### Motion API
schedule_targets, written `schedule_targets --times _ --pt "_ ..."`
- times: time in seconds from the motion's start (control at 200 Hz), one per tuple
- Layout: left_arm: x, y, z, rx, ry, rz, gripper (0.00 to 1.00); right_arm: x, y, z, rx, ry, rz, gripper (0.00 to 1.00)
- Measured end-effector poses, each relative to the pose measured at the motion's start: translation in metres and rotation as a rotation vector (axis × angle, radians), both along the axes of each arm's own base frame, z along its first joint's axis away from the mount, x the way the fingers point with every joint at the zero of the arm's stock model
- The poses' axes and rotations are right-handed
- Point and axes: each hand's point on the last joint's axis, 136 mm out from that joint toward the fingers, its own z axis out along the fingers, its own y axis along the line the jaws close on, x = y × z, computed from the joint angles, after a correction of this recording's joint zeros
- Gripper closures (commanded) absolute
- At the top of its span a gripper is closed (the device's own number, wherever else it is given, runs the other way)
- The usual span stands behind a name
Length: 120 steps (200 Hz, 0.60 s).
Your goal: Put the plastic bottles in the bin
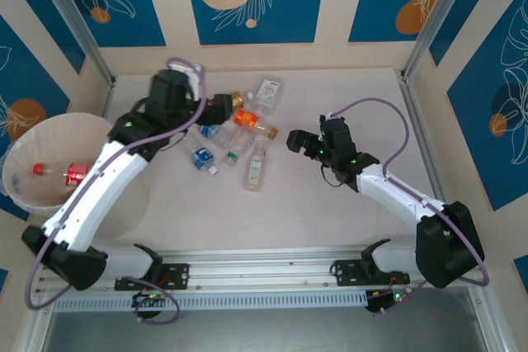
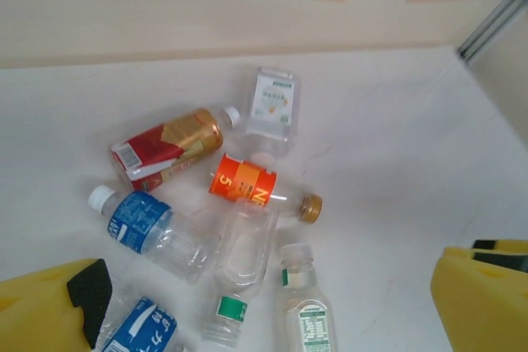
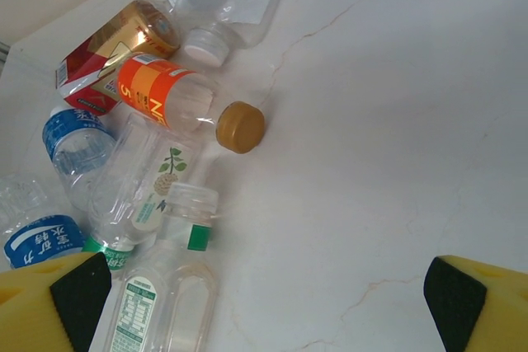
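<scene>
The left arm (image 1: 99, 183) rises from its base at 7 o'clock and bends toward 1 o'clock. Its left gripper (image 1: 219, 109) points to 3 o'clock, jaws spread wide. The right arm (image 1: 396, 191) stretches from 5 o'clock toward 10 o'clock, and the right gripper (image 1: 295, 141) is likewise spread wide.

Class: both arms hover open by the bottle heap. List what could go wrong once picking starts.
The bottles lie touching and overlapping, so the left fingers might catch two or knock a neighbour. The orange-label bottle, round and on its side, could roll if nudged. The bin stands left of the heap; a loose grip might drop a bottle midway.
</scene>
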Motion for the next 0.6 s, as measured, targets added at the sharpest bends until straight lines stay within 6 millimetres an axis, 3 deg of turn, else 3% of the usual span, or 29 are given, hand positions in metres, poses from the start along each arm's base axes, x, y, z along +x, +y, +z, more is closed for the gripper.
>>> schedule_targets --times 0.17,0.36,0.6 --pt "0.01 -0.031 -0.063 0.106 0.095 0.0 0.0 -0.003 -0.012 0.005 -0.001 -0.015 -0.043 0.0" --pt "0.008 -0.064 -0.139 0.208 0.238 -0.023 0.0 -0.008 -0.021 0.007 0.0 -0.021 -0.066 0.0" --pt "-0.01 -0.09 -0.204 0.274 0.35 -0.037 0.0 -0.012 -0.028 0.005 -0.007 -0.014 -0.08 0.0"
